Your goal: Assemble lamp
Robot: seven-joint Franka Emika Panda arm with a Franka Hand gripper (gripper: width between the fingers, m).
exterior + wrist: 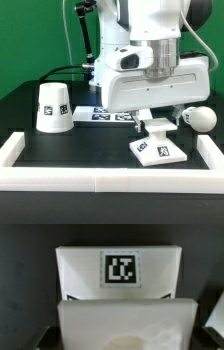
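The lamp base (157, 149) is a flat white square with a tag and lies on the black table right of centre. It fills the wrist view (120, 269), with its raised socket block nearest the camera. My gripper (158, 124) is straight above that block (125, 333). Its dark fingers (42, 336) press against the block's two sides, so it is shut on the base. The cone shade (52, 107) stands at the exterior view's left. The round bulb (203, 117) lies at the exterior view's right, apart from the gripper.
The marker board (105, 115) lies behind the base, under the arm. A raised white border (110, 180) runs along the table's front and sides. Black cables hang behind the arm at the exterior view's left.
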